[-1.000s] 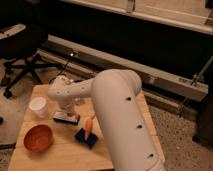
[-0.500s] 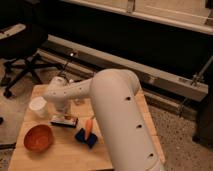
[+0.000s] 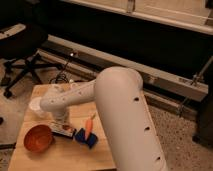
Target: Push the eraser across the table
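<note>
The eraser (image 3: 63, 129), a small black block with a white top, lies on the bamboo table (image 3: 65, 156) between the orange bowl and the blue block. My gripper (image 3: 59, 120) hangs from the white arm (image 3: 75, 97) right above and against the eraser's far side, partly hiding it.
An orange bowl (image 3: 38, 138) sits just left of the eraser. A white cup (image 3: 35, 106) stands behind the bowl near the left edge. An orange carrot (image 3: 89, 126) lies on a blue square block (image 3: 87, 139) to the right. An office chair (image 3: 22, 60) stands at the back left.
The gripper has moved toward the table's front edge, and the eraser has slid with it, closer to the bowl. The bowl, cup, carrot and blue block have not moved.
</note>
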You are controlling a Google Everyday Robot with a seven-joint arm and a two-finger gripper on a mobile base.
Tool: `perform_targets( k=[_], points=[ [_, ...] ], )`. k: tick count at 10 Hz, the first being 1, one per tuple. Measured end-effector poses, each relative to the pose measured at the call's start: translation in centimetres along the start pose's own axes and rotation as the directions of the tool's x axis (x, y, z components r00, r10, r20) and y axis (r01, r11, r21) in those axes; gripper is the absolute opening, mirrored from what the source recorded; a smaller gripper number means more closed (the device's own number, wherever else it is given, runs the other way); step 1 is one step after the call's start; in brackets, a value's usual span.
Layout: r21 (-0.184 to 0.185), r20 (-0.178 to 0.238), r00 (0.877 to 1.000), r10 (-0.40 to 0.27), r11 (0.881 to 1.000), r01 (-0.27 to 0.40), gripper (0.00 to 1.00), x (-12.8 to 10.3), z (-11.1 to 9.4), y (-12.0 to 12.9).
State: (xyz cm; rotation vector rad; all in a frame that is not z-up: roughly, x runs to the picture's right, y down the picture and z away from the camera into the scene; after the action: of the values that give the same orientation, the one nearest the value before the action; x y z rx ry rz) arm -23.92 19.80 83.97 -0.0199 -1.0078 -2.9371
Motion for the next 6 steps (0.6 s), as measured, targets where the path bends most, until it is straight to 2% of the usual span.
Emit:
perform_targets(
  k=[2, 6],
  points=[
    [0.024, -0.023, 1.000, -0.013, 1.000, 0.013, 0.00, 0.7, -0.5, -1.6],
    [0.050, -0.054, 0.998, -0.021, 0.998, 0.024, 0.00, 1.1, -1.3, -3.1]
  ],
)
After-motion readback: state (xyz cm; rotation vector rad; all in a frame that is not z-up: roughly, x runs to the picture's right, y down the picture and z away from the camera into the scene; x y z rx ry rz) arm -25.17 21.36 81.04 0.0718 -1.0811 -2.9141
